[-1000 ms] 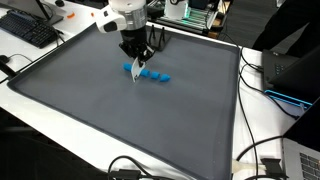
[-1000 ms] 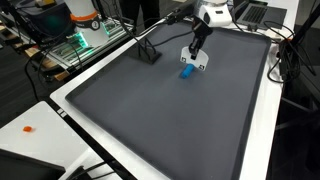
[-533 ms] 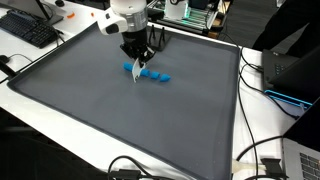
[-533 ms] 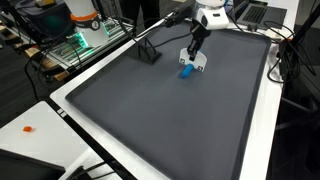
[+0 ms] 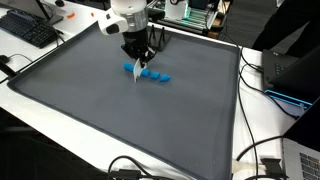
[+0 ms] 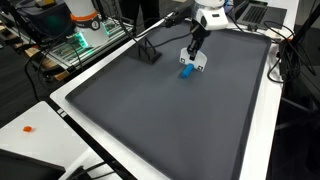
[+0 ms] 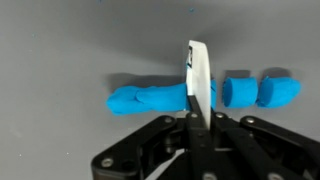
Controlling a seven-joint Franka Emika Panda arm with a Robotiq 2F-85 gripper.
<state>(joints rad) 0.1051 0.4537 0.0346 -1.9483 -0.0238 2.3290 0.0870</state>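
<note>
A roll of blue dough (image 7: 150,99) lies on the grey mat (image 5: 120,110), with two cut blue pieces (image 7: 240,91) (image 7: 277,90) beside it. My gripper (image 7: 197,112) is shut on a white flat blade (image 7: 198,75) that stands upright across the roll, at its cut end. In both exterior views the gripper (image 5: 137,70) (image 6: 192,58) hangs just over the blue dough (image 5: 152,73) (image 6: 186,71) at the far part of the mat.
A raised rim (image 5: 240,100) borders the mat. A keyboard (image 5: 28,28) and cables (image 5: 262,165) lie on the white table around it. A black stand (image 6: 148,52) sits on the mat near the arm. Electronics (image 6: 75,40) stand beyond the table.
</note>
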